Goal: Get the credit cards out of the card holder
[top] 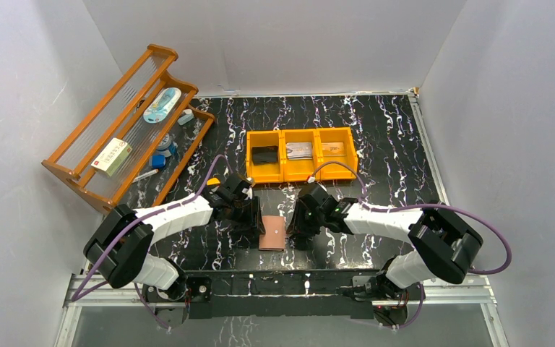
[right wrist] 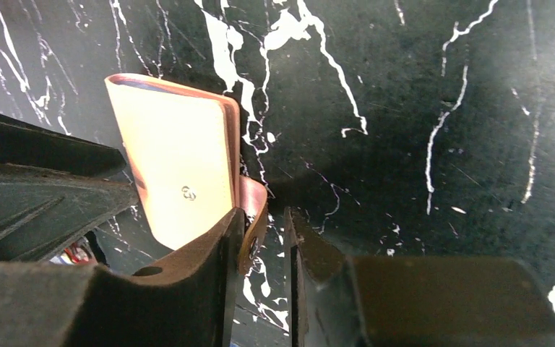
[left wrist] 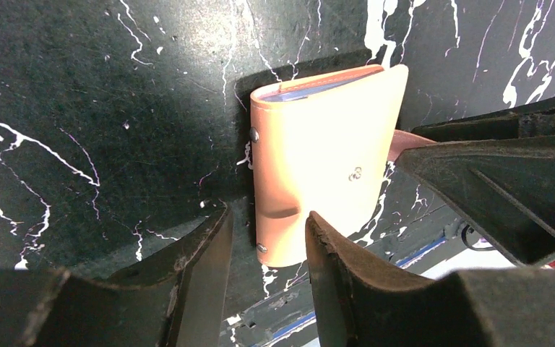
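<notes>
You have one closed card holder point(top: 272, 233): left gripper point(left wrist: 267, 217) half-open astride its edge, right gripper point(right wrist: 264, 217) narrowly parted around its one snap tab point(right wrist: 254, 202).

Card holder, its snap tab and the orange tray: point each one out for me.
card holder point(left wrist: 325, 155), left wrist view, middle of its outer cover.
snap tab point(right wrist: 254, 206), right wrist view, upper part of the tab.
orange tray point(top: 300, 132), top external view, far rim.
</notes>
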